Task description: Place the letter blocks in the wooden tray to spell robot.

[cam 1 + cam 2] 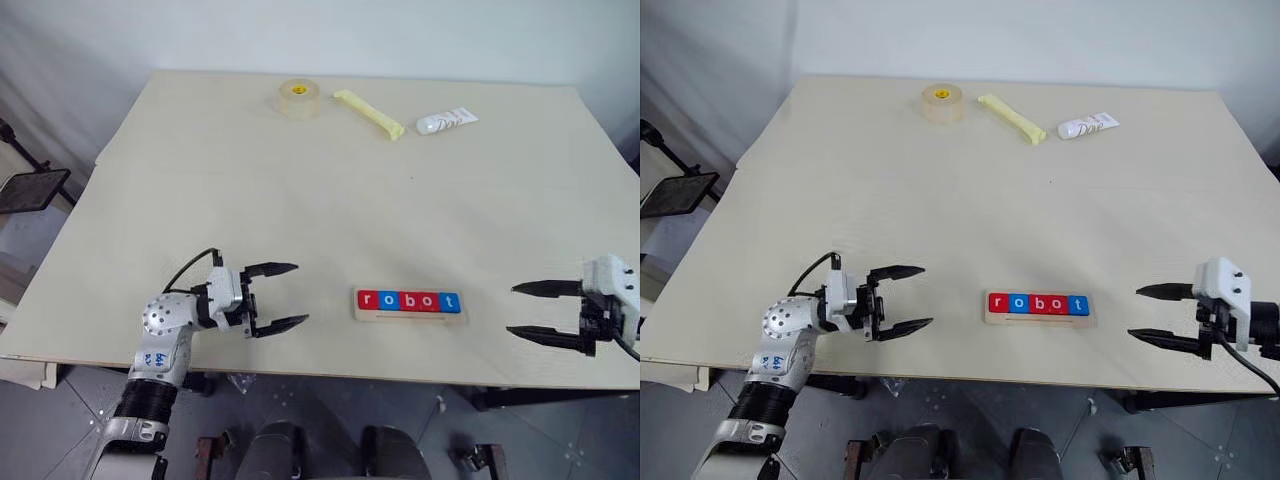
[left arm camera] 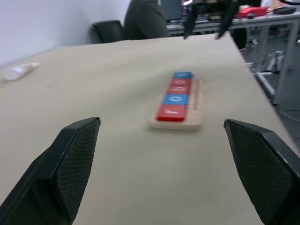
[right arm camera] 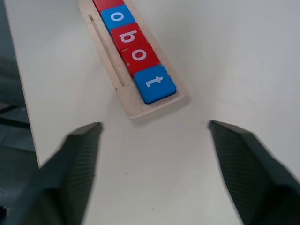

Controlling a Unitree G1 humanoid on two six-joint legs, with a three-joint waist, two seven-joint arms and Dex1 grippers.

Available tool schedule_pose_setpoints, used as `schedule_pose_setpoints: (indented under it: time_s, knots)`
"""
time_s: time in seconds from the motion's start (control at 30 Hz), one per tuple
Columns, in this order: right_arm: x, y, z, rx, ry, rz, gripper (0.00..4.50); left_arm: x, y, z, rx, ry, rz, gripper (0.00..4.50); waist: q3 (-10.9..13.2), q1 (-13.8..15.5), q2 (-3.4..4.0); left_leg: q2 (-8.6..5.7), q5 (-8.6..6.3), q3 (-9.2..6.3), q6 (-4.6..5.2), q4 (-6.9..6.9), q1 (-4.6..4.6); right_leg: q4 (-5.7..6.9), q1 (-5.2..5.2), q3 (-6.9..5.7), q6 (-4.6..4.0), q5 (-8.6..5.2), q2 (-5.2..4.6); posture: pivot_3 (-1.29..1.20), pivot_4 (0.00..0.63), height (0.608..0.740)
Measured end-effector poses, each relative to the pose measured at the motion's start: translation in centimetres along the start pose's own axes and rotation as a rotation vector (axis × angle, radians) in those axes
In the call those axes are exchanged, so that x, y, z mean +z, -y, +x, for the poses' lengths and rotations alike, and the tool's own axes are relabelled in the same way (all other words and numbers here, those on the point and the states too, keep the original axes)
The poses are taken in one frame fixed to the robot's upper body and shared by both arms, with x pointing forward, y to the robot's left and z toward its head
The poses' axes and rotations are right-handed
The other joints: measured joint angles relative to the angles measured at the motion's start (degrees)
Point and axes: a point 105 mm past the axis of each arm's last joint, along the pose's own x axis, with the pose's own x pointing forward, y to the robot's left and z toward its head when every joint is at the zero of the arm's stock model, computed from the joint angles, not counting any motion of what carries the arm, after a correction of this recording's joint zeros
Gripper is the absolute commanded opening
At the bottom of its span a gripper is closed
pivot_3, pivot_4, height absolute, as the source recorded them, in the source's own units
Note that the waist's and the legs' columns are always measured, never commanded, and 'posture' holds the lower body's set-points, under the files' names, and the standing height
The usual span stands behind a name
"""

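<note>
Presently the wooden tray (image 1: 409, 306), a long narrow slab of pale wood with a shallow groove along one side, lies flat near the front edge of the worktop (image 1: 330, 200), roughly midway between the two arms. Five letter blocks (image 1: 409, 300) sit in it edge to edge: small flat square tiles with smooth faces and white lowercase letters, coloured red, blue, red, red, blue and reading r, o, b, o, t. In the right wrist view the blue t tile occupies the tray's end position, and the groove runs parallel to the row.

The left end effector (image 1: 285, 296) hovers over the worktop to the left of the tray, well apart from it, its two black tapered fingers spread wide and holding nothing. The right end effector (image 1: 528, 309) stands to the right of the tray, also apart from it, fingers likewise spread and empty. Wrist views show the finger pads carry a fine cross-hatched texture.

At the far side of the matte, pale beige worktop lie a translucent tape roll (image 1: 298, 97), a yellow stick-like packet (image 1: 369, 114) and a small white tube (image 1: 446, 121), lined up near one another.
</note>
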Motion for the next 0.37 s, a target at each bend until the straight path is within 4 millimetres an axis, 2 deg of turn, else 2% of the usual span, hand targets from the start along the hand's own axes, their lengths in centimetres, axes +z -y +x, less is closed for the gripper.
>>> schedule_pose_setpoints:
  time_s: [0.13,0.37]
  knots:
    - [-0.7,0.5,-1.4,-0.048,0.053,0.017,4.46,0.5,-0.6,-1.2,-0.002,-0.004,0.001,4.50,0.00,-0.02,0.00,-0.01,0.00,0.02,0.00,-0.01,0.00,0.00,-0.01,0.00,0.00,0.00,-0.01,0.00,0.150,0.740]
    - [-1.0,0.9,-2.7,-0.089,0.102,-0.007,4.46,0.8,-0.5,-1.9,-0.061,0.013,-0.029,4.50,0.00,0.08,0.00,-0.02,0.00,0.01,0.00,0.00,-0.01,0.00,-0.01,0.01,0.00,0.00,-0.02,0.00,0.150,0.740]
